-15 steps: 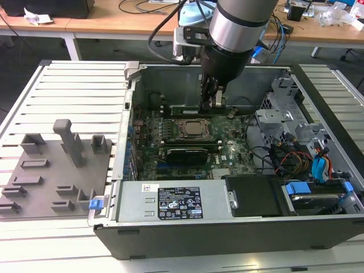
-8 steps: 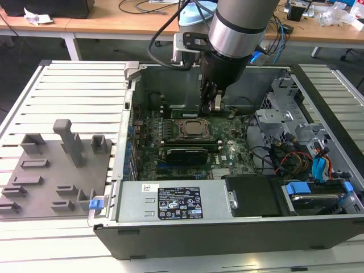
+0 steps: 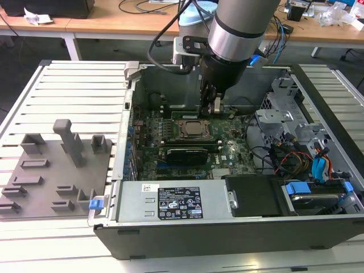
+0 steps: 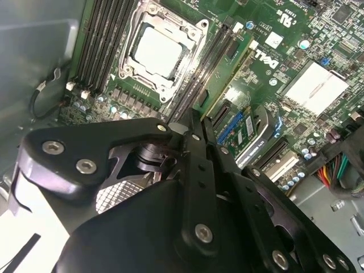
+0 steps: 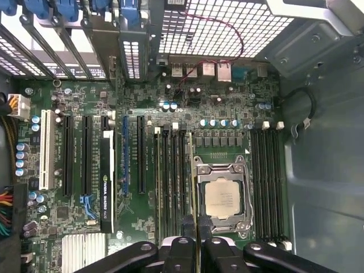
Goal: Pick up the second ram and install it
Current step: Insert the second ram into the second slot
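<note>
Pinching the green memory stick (image 5: 196, 187) edge-on beside the processor socket (image 5: 223, 197), my claw (image 5: 197, 238) could bend it, I judge, if it misses the slot.

Exterior view sat high, looking down into the open computer case (image 3: 227, 239); both wrist views looked close down at the CPU socket (image 5: 223, 196)
</note>
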Robot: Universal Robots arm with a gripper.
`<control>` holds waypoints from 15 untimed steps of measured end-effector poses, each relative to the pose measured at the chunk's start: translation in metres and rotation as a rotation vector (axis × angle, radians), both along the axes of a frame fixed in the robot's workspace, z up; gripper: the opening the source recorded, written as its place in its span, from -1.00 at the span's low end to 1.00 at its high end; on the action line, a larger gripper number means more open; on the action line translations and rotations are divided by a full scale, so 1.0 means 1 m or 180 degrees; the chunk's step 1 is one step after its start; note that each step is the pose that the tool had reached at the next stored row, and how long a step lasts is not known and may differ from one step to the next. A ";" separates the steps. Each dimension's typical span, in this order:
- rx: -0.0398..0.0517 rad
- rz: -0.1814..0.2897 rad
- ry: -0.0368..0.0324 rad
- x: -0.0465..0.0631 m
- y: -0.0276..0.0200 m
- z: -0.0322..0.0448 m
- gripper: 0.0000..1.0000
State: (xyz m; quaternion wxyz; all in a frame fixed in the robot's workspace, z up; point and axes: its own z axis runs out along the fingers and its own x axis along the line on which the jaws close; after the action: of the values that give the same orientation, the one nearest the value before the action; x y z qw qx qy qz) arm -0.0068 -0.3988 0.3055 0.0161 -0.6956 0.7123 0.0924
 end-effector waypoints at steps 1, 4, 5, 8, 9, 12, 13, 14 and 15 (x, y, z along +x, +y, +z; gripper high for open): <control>0.0000 0.0000 0.0000 0.000 0.0000 -0.0006 -0.73; 0.0000 0.0000 0.0000 0.000 0.0000 -0.0026 -0.73; 0.0000 0.0000 0.0000 0.000 0.0000 -0.0034 -0.73; 0.0000 0.0000 0.0000 0.000 0.0000 -0.0063 -0.73; 0.0000 0.0000 0.0000 0.000 0.0000 -0.0079 -0.73; 0.0001 0.0000 0.0000 0.000 0.0030 -0.0096 -0.73; 0.0001 0.0000 0.0000 -0.001 0.0035 -0.0099 -0.73; 0.0001 0.0000 0.0000 -0.002 0.0037 -0.0110 -0.73; 0.0001 0.0001 0.0000 -0.002 0.0037 -0.0120 -0.73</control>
State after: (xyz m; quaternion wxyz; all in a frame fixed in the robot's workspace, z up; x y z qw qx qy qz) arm -0.0085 -0.3951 0.2934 0.0162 -0.6957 0.7122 0.0925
